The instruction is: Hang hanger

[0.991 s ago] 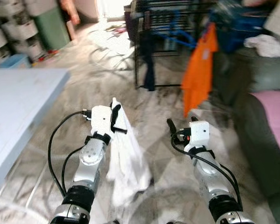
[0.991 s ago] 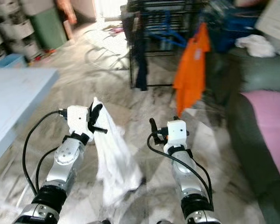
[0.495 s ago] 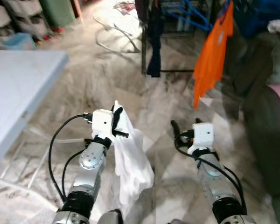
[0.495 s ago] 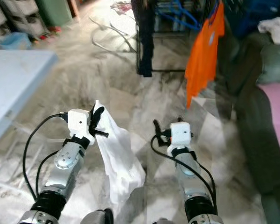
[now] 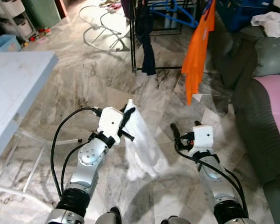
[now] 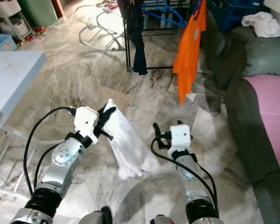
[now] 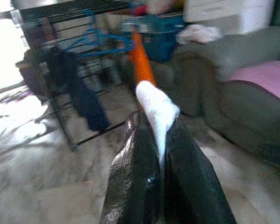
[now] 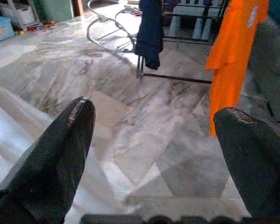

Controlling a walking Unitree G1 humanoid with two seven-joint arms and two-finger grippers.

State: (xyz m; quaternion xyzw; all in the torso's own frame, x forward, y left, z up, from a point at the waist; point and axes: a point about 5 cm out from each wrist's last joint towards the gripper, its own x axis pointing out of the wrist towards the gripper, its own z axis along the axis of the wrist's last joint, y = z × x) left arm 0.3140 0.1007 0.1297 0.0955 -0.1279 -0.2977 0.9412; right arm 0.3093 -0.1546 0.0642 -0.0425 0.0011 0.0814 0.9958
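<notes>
- Left gripper (image 5: 126, 122) is raised ahead of the robot over the marble floor (image 5: 84, 84), its two black fingers (image 7: 140, 182) pressed together on the upper edge of a white garment (image 5: 142, 147).
- From that grip the white garment hangs down between the two arms, spreading wider toward its lower end; in the left wrist view a tuft of it pokes out past the fingertips. Whether a hanger sits inside it cannot be told.
- Right gripper (image 8: 154, 135) is held out at about the same height, just to the right of the garment, with its fingers spread wide apart and nothing between them.
- Ahead, a black drying rack (image 5: 151, 18) stands on the floor, well apart from both grippers.
- A dark garment (image 5: 146, 39) hangs from the rack's left part, reaching almost to the floor.
- Blue hangers (image 5: 177, 9) hang on the rack's upper bars.
- An orange shirt (image 5: 198, 51) hangs at the rack's right end, beside a grey-green sofa (image 5: 261, 93).
- On the sofa lie a pink cushion (image 5: 275, 107) and, farther back, a crumpled white cloth (image 5: 269, 21).
- To the robot's left is a pale blue table (image 5: 14, 88), with storage bins (image 5: 9, 18) beyond it.
- White wire hoops (image 5: 100, 21) lie on the floor left of the rack.
</notes>
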